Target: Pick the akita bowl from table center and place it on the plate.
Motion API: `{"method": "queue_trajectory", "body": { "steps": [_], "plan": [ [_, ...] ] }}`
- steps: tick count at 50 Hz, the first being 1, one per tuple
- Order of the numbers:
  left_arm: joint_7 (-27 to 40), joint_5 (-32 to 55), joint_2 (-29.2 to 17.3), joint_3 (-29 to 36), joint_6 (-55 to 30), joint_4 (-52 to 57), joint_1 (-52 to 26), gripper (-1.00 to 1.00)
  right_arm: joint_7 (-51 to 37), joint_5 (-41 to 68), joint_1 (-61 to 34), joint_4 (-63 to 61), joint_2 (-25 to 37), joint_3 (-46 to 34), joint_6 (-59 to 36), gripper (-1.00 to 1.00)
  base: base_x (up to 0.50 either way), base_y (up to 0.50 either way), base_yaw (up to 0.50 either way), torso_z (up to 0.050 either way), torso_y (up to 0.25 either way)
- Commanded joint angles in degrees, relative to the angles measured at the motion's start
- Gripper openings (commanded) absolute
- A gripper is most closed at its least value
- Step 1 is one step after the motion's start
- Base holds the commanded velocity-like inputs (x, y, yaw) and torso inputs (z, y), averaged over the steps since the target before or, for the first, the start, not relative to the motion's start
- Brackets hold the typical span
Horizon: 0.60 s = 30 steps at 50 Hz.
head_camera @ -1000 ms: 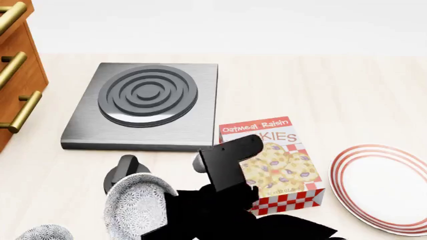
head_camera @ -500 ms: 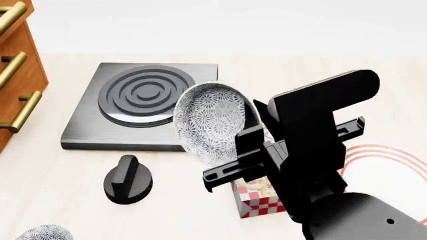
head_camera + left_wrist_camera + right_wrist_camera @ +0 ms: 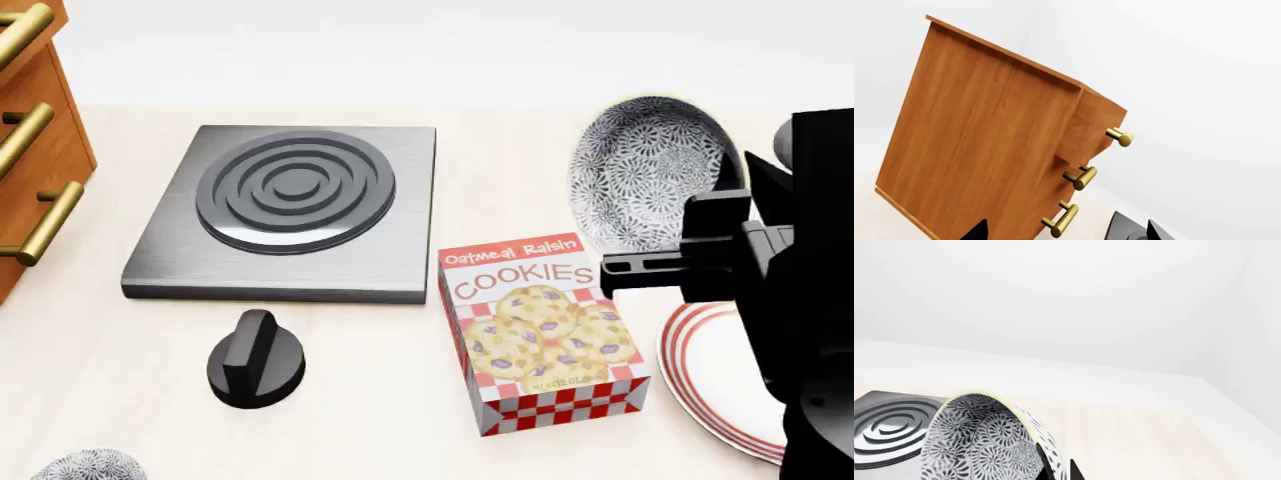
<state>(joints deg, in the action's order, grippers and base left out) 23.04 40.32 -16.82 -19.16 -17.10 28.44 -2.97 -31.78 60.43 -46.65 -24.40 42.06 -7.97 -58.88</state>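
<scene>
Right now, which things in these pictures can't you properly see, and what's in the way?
- Plate: head view; the robot's black right arm covers most of it, and the frame edge cuts it.
- Second patterned bowl: head view, cut off at the bottom edge.
- Right gripper's hold on the akita bowl: its fingertips don't show clearly.
- Left gripper: left wrist view shows only two dark tips at the edge.

Two grey-and-white floral patterned bowls (image 3: 654,170) (image 3: 87,466), one wide white plate with red rim rings (image 3: 714,375), one red-and-white cardboard cookie box (image 3: 541,330), one square grey burner plate (image 3: 294,210), one black round knob (image 3: 256,358), one wooden drawer cabinet (image 3: 987,135) with three brass handles (image 3: 1081,177).
</scene>
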Motion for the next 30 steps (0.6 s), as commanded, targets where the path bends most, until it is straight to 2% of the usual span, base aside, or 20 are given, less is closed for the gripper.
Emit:
{"method": "queue_trajectory", "body": {
  "steps": [1,15,30],
  "plan": [
    [0.2,0.2,-0.2,0.1,0.1,-0.1,0.1,1.0,-2.2,5.9,2.8,4.8,1.1,9.2,-0.6,-1.0,0.0,0.0,0.0,0.0,0.01],
    [0.4,0.2,-0.2,0.3,0.4,-0.5,0.0,1.0,-2.9,13.7,8.6,11.6,-0.7,17.7,0.9,-1.0,0.0,0.0,0.0,0.0,0.0],
    [0.6,0.3,-0.4,0.6,0.7,-0.6,0.1,1.0,-3.0,13.5,8.9,11.8,-0.6,17.5,1.1,-1.0,0.0,0.0,0.0,0.0,0.001]
  ]
}}
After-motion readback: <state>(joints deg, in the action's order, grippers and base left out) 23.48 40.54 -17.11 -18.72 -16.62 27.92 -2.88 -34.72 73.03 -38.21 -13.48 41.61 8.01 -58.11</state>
